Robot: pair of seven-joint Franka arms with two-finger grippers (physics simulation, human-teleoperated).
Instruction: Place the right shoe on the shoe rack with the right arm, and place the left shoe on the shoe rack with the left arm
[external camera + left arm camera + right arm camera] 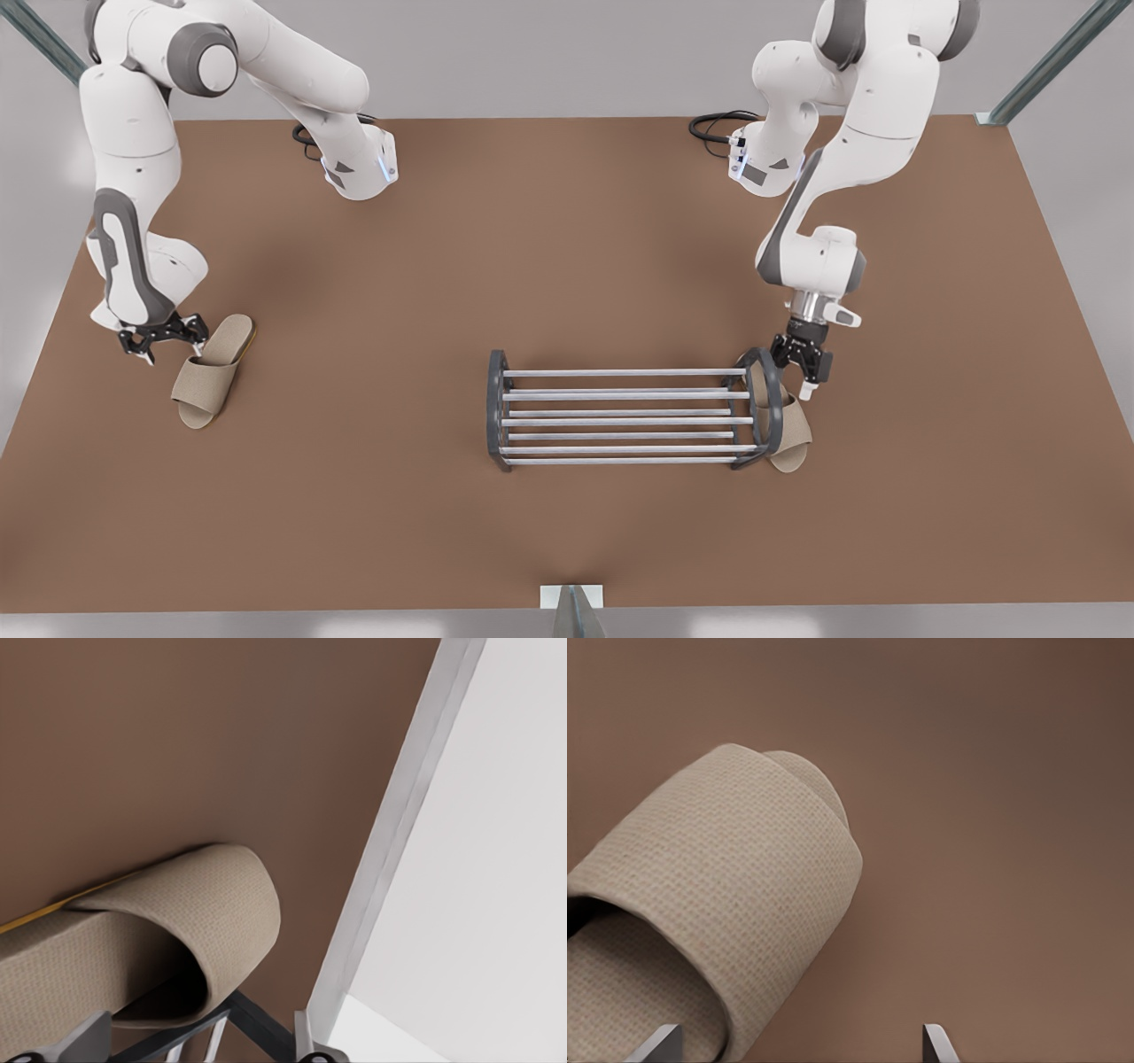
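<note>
Two beige slippers are still off the shoe rack (620, 395) in the front view, so neither placement is done. The right shoe (211, 372) lies flat on the brown table (567, 221), well apart from the rack on the front view's left. The right gripper (164, 338) is low just beside its heel end, probably lining up for a grasp. The left shoe (793, 434) lies against the outside of the rack's end frame on the front view's right, partly tucked under it. The left gripper (804, 368) hangs just above that shoe's rear end, close to the frame, so a pick here looks cramped.

In the left wrist view the left shoe (177, 912) has its strap arching up, with the rack's dark frame (257, 1028) and silver bars just beside it. The fingers (84, 1041) stand spread and clamp nothing; the rack in view is my ground for matching this arm to the rack side.

In the right wrist view the right shoe (726, 877) has bare table around it. The fingertips (935, 1043) are wide apart with the strap partly between them, not yet pinched; closing across the strap seems the likely aim.
</note>
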